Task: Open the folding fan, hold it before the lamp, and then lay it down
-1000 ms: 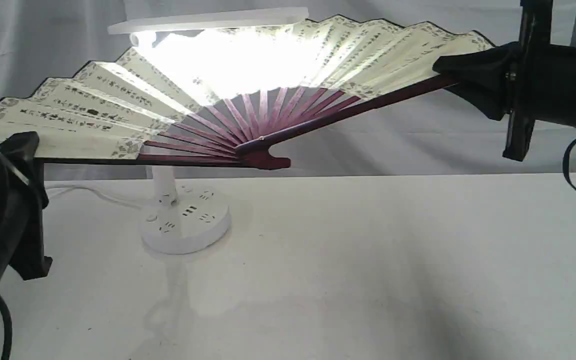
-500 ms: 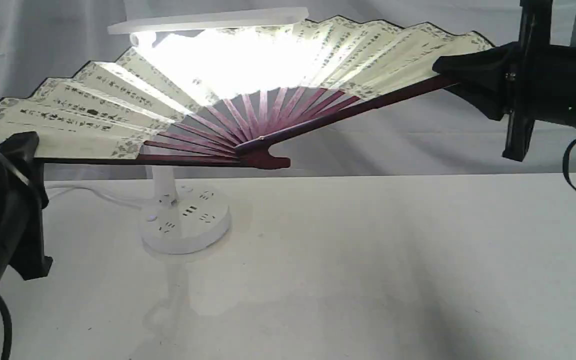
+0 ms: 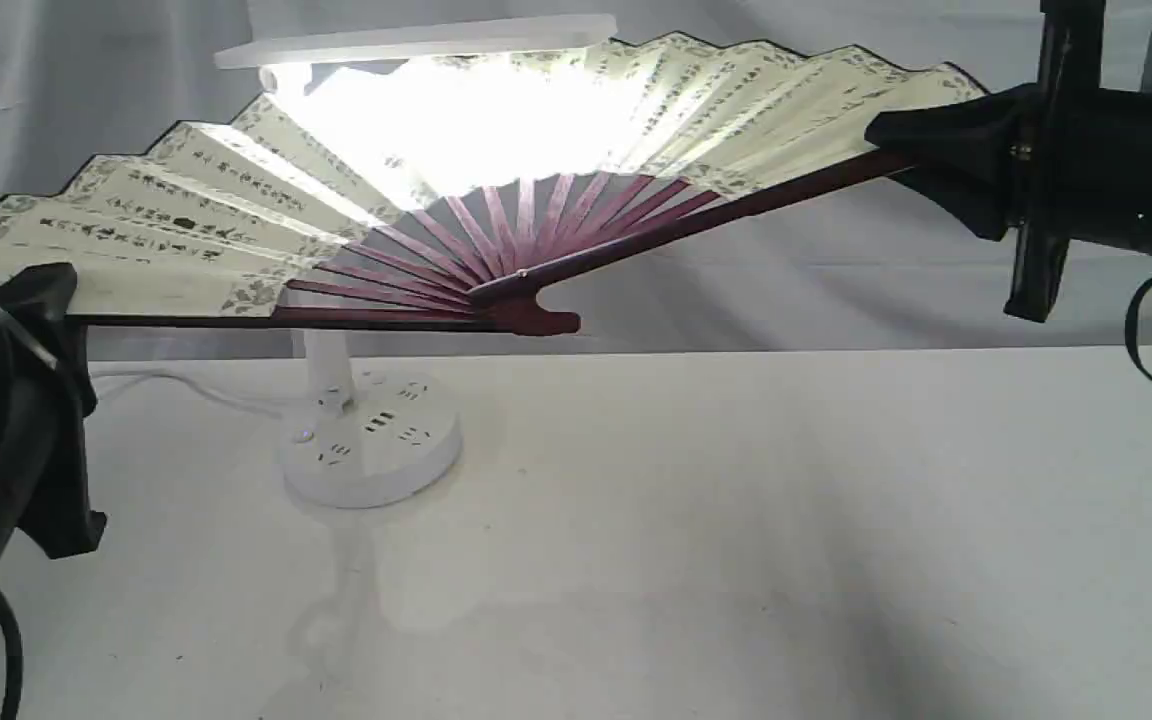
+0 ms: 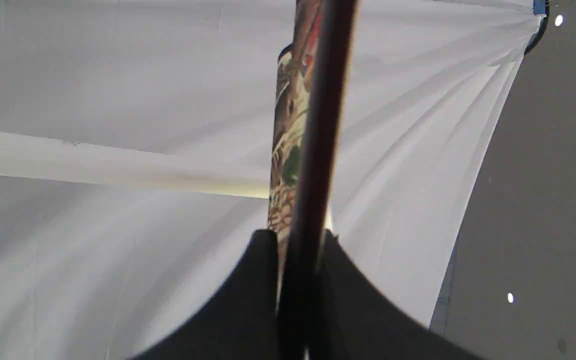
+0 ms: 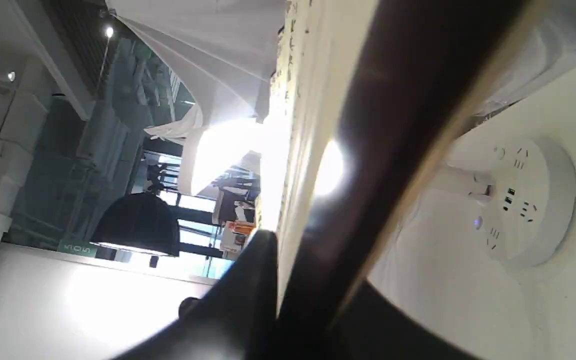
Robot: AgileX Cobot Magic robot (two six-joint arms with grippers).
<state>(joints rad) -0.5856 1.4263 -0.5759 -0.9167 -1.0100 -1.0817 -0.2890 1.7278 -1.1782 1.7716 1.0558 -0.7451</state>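
Note:
The folding fan [image 3: 236, 215] is spread wide open in the air, cream leaf with black calligraphy and maroon ribs meeting at the pivot [image 3: 526, 315]. It hangs in front of the lit white lamp, whose flat head [image 3: 416, 45] shows above the leaf and whose round base [image 3: 371, 450] stands on the table below. My left gripper [image 3: 51, 295] is shut on the left guard stick; the left wrist view shows that dark guard [image 4: 313, 165] pinched between the jaws. My right gripper [image 3: 911, 150] is shut on the right guard [image 5: 398, 140], up high at the right.
A white table [image 3: 736, 520] spreads under the fan, with a white curtain [image 3: 836, 270] behind it. The lamp's white cord [image 3: 176, 385] runs off to the left from the base. The lamp's glare whitens the middle of the leaf.
Both arms and the fan hold still.

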